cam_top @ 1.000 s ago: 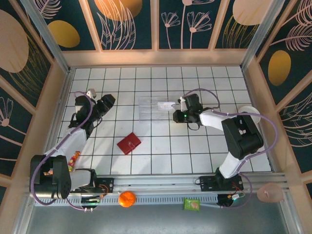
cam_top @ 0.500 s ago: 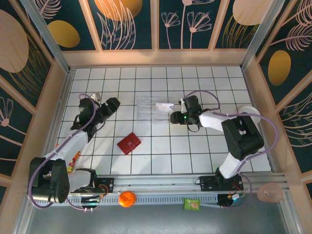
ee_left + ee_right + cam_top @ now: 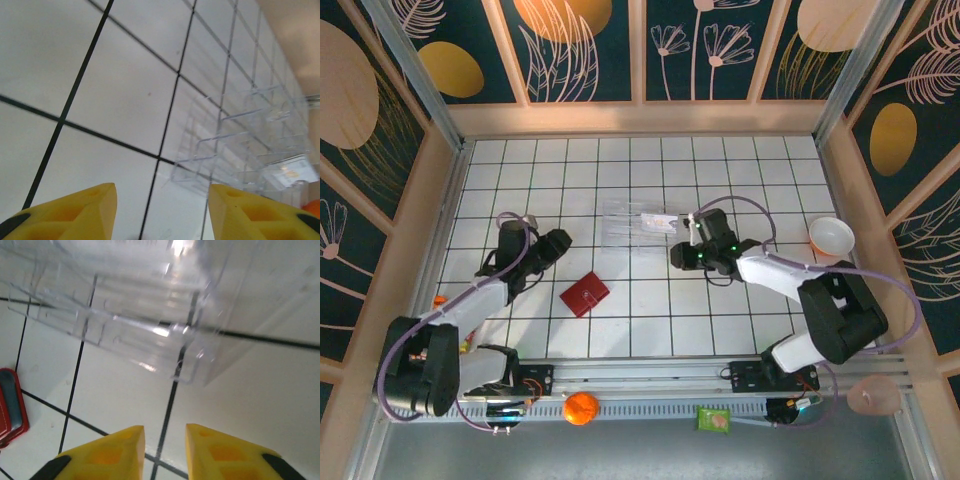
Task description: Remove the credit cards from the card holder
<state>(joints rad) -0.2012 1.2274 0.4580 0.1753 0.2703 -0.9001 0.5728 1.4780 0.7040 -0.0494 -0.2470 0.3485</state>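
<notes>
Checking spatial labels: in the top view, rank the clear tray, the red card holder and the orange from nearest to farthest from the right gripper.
From the right gripper:
1. clear tray, just to its left, slightly farther up the table.
2. red card holder, farther left and closer to the arm bases.
3. orange, off the tiles, on the rail at the near edge.

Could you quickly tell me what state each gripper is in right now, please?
Left gripper: open, holding nothing.
Right gripper: narrowly open, holding nothing.
</notes>
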